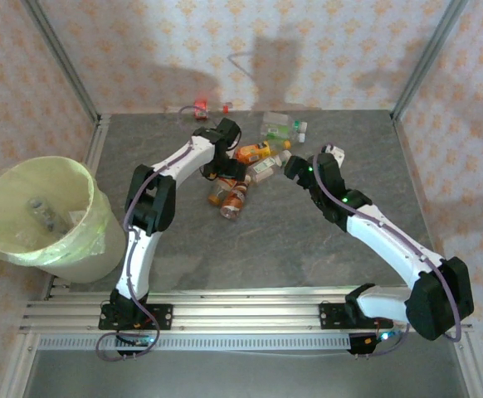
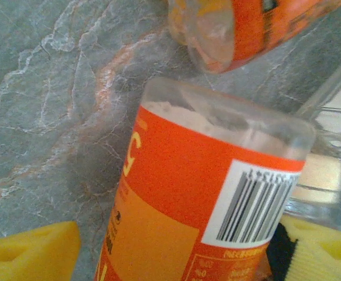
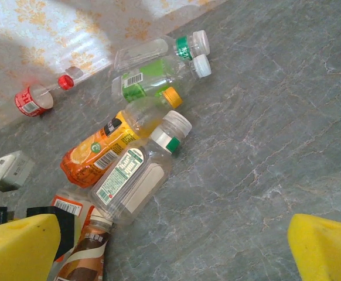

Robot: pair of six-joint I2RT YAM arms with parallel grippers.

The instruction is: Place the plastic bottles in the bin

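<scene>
Few bottles [image 1: 46, 214] in bin [image 1: 80, 259]; right of it, pile [image 1: 258, 157] waits on worktop [image 1: 308, 249], task seemingly barely begun, left end effector [image 2: 179, 252] open astride orange bottle [image 2: 176, 175], right end effector [image 3: 170, 249] open, empty.

Pale floral wallpaper [image 1: 142, 41] walls a grey marbled tabletop [image 1: 266, 249], seemingly stone; soft shadows behind.

The top camera looks down from above and behind the near edge of the table [image 1: 308, 249], showing the whole surface and the bin [image 1: 84, 178] beyond its left edge. The left wrist camera is very close to an orange bottle [image 2: 176, 199], facing down. The right wrist camera looks slantwise from further back toward the far edge, and shares the bottles [image 3: 132, 178] there with the top view
</scene>
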